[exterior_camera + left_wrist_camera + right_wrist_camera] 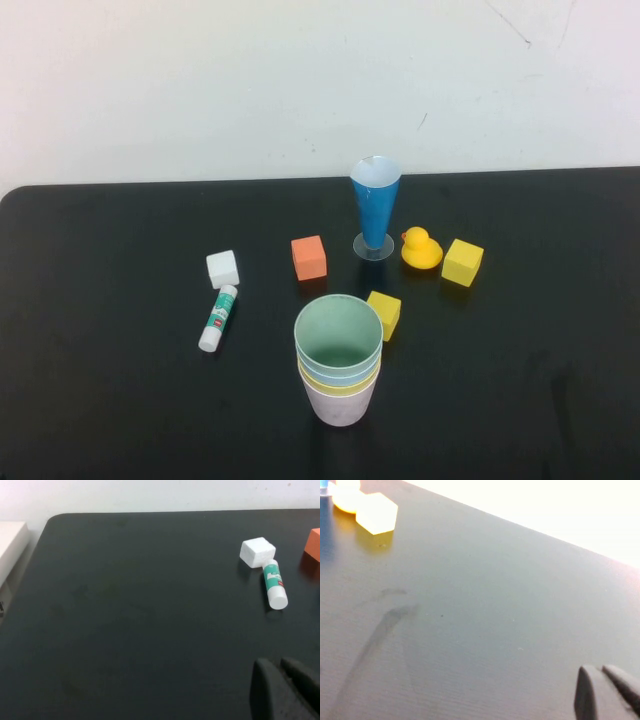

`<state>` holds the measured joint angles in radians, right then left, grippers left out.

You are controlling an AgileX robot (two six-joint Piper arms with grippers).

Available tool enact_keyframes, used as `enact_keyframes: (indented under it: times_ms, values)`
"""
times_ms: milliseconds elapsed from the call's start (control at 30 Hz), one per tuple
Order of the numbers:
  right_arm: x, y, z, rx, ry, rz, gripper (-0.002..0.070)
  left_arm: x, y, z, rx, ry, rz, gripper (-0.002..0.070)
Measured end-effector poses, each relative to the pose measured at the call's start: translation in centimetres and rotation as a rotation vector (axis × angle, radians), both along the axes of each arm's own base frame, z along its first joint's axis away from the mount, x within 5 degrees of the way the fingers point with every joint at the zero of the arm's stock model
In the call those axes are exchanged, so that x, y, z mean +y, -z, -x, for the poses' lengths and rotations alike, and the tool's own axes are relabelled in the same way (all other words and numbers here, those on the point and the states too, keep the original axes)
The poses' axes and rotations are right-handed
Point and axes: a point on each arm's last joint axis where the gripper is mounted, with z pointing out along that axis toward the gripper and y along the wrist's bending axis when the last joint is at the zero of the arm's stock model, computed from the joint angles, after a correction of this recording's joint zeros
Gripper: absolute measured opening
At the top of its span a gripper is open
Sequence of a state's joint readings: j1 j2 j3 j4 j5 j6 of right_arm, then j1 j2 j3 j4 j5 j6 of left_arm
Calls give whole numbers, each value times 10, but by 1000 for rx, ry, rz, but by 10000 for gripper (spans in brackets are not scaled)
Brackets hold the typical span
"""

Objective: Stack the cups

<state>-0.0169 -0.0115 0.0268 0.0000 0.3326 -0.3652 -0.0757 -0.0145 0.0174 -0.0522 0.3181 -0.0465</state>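
The cups [339, 365] stand nested in one stack near the front centre of the table [100, 400]: pale green on top, then light blue, yellow and pink at the base. Stacking appears complete.

A small yellow cube [384, 313] sits just beside the stack. Farther back stand an orange cube [309, 258], a dark-blue cone glass [375, 205], a yellow duck [420, 249] and a larger yellow cube [462, 262]. A white cube [222, 269] and a glue stick [218, 318] lie to the left. Nothing obstructs the stack.

The left gripper [280, 690] hovers over bare table, fingers together and empty. The right gripper [602, 692] is likewise closed on nothing, over bare table on the right.
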Motion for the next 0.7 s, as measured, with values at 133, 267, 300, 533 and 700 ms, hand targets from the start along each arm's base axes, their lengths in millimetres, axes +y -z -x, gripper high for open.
enact_keyframes:
  times_ms: [133,267,300,533,700]
  values:
    - [0,0,0,0,1,-2,-1,0,0,0,-1,2,-6,-2]
    - [0,0,0,0,1,-1,-1,0,0,0,-1,2,-6,-2]
    - [0,0,0,0,1,-1,-1,0,0,0,-1,2,-6,-2]
    - [0,0,0,2,1,-1,-1,0,0,0,-1,2,-6,-2]
    - [0,0,0,1,12,-33,-1,0,0,0,-1,2,-6,-2]
